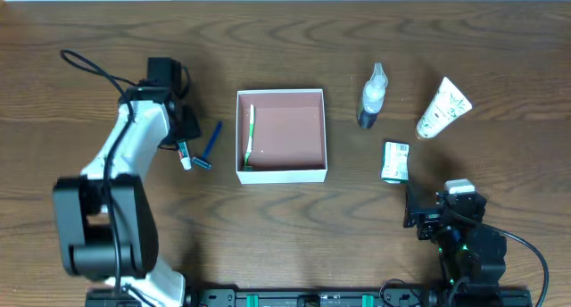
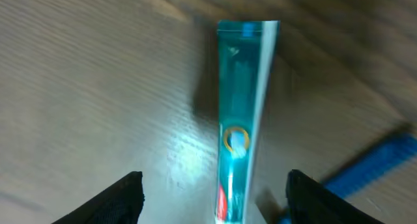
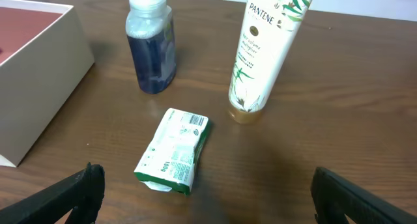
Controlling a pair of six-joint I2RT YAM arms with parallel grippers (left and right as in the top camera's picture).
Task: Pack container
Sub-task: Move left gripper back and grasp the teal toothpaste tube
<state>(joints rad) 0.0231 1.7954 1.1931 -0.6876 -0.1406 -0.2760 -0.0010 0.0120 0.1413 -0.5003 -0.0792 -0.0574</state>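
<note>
The container (image 1: pixel 314 171) is a square white box with a pinkish-brown floor at the table's middle; a green toothbrush (image 1: pixel 251 133) lies along its left wall. My left gripper (image 1: pixel 183 133) is open just above a teal toothpaste tube (image 2: pixel 240 120), which lies between the fingers (image 2: pixel 212 198); only the tube's white cap end shows in the overhead view (image 1: pixel 185 158). A blue razor (image 1: pixel 209 146) lies beside the tube. My right gripper (image 3: pixel 205 195) is open and empty, short of a green-and-white soap packet (image 3: pixel 174 149).
A clear bottle of dark liquid (image 1: pixel 372 97) and a white Pantene tube (image 1: pixel 442 109) lie to the right of the container; both show in the right wrist view, the bottle (image 3: pixel 151 45) and the tube (image 3: pixel 264 48). The container's corner (image 3: pixel 39 68) is at that view's left.
</note>
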